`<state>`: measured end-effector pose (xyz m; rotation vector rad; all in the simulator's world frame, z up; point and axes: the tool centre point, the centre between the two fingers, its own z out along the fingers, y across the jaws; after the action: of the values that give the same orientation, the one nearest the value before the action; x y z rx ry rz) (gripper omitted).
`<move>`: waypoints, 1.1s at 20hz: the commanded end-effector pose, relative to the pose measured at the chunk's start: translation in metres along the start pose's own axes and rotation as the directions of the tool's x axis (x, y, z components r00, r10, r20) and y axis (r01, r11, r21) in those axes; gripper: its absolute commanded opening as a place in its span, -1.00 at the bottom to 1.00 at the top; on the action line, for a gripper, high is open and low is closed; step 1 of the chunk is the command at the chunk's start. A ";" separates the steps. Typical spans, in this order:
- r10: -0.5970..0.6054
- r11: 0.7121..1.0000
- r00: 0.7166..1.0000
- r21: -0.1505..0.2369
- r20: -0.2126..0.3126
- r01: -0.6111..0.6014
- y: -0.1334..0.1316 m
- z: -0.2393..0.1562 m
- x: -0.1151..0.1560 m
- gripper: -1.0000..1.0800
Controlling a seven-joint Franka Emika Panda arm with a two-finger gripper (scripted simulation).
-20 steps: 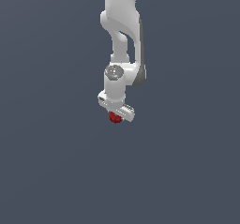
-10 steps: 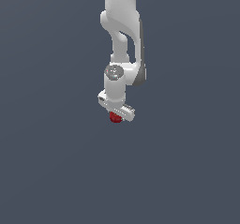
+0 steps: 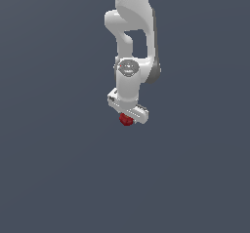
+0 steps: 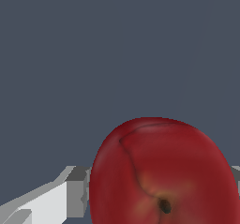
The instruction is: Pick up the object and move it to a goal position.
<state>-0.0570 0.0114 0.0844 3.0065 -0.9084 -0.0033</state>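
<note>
Flat slate-grey background fills both views, with no surface edge, corner or horizon to be made out anywhere. From the top of the exterior view a white Franka arm (image 3: 131, 32) reaches down, its links folding through a bent elbow to a wrist joint capped by a round grey disc. Below the wrist sits the white gripper (image 3: 128, 116), its body tilted so that the end toward the exterior view's right hangs a little lower.

The gripper is clamped on the object (image 3: 127, 120), a small dark-red lumpy fruit that shows just beneath the gripper body and is narrower than it. Nothing is seen under the fruit; it hangs in the grip with only grey background below.

In the wrist view the same fruit (image 4: 161, 174) looms large: a glossy deep-red rounded shape like a plum or tiny apple, with a dark crease curving down its skin to a small dark pit. One white-and-grey finger (image 4: 70, 190) presses against its side, touching it. A sliver of the other finger shows at the opposite side.
</note>
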 end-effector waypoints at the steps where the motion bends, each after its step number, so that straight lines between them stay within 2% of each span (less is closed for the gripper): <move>1: 0.000 1.000 1.000 0.002 -0.003 0.000 -0.015 -0.018 -0.004 -1.00; 22: 0.001 1.000 1.000 0.000 -0.003 -0.001 -0.168 -0.204 -0.052 -1.00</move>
<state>-0.0097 0.1705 0.2752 3.0053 -0.9076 -0.0002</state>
